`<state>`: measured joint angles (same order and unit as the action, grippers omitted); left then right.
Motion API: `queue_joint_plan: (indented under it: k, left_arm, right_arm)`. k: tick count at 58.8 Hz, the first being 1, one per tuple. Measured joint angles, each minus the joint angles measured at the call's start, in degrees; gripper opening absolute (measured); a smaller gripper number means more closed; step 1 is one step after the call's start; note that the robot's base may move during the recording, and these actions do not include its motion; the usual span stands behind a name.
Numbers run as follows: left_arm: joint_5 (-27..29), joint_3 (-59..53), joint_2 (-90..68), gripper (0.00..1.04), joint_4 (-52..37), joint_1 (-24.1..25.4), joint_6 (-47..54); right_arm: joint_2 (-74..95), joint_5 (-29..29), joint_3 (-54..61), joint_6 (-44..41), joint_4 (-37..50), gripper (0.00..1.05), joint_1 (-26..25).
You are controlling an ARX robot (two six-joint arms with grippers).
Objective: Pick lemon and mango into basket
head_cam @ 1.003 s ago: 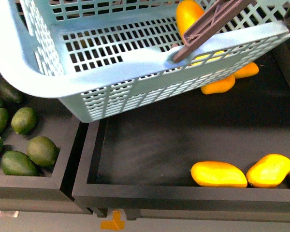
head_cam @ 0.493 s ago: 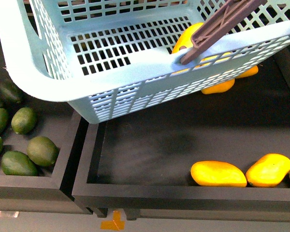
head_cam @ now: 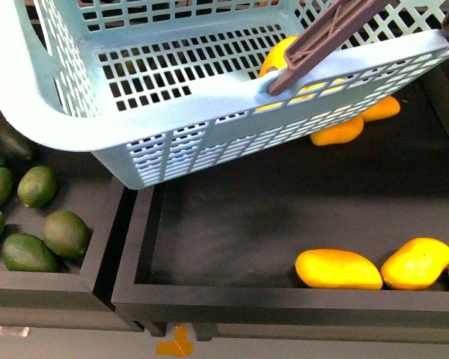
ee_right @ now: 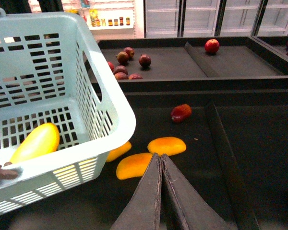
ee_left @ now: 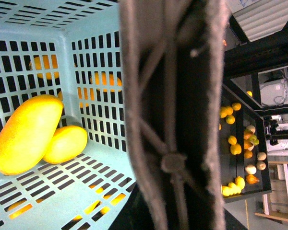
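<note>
The pale aqua basket (head_cam: pixel 209 105) hangs tilted above the black trays, its brown handle (head_cam: pixel 322 34) raised. My left gripper is shut on that handle (ee_left: pixel 173 120), which hides its fingers in the left wrist view. Inside the basket a long mango (ee_left: pixel 26 134) lies against a shorter yellow lemon (ee_left: pixel 66 143). The mango in the basket (head_cam: pixel 275 56) also shows in the front view, beside the handle pivot. My right gripper (ee_right: pixel 161 158) is shut on nothing, right of the basket (ee_right: pixel 105 110) and over loose mangoes (ee_right: pixel 166 145).
More mangoes (head_cam: pixel 338 269) lie along the near edge of the middle tray (head_cam: pixel 209 295). Dark green fruits (head_cam: pixel 66 233) fill the left tray. A red fruit (ee_right: pixel 181 112) and a raised divider (ee_right: pixel 225 143) lie beyond my right gripper. Dark fruits (ee_right: pixel 129 62) sit in the back tray.
The basket has rocked slightly in the air. The mango inside it has slid down toward the near wall by the handle pivot. The fruit in the trays has not moved.
</note>
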<state>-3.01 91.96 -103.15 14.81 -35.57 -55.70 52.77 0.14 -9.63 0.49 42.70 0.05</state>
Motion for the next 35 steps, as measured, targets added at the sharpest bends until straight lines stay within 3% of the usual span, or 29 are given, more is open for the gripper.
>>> queue_joint_plan:
  k: [35]
  left_arm:
    - [0.0,0.0,0.0,0.05,0.0,0.0,0.0]
  right_arm:
    - [-18.6,-0.1,8.6,-0.2,-9.5,0.02,0.0]
